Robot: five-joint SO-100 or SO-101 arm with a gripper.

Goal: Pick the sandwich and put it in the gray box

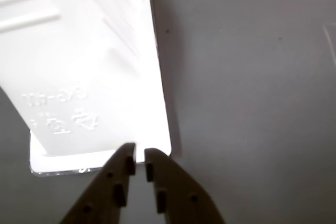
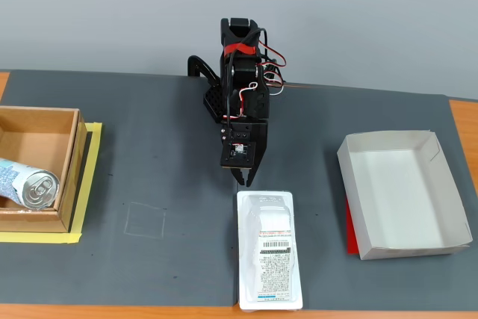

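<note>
Only the fixed view shows the gray box [image 2: 404,193] well right of me and a cardboard box [image 2: 37,166] holding a can [image 2: 28,187] at far left. My gripper [image 1: 140,160] hangs nearly clenched, empty, at the far end of the sandwich [image 2: 269,250]. It lies flat, white-wrapped, with barcode label and blue stripe at its near end.

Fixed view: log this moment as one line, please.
phase: approach | pincer: nearly closed, empty, at sandwich far edge | gray box: empty
</note>
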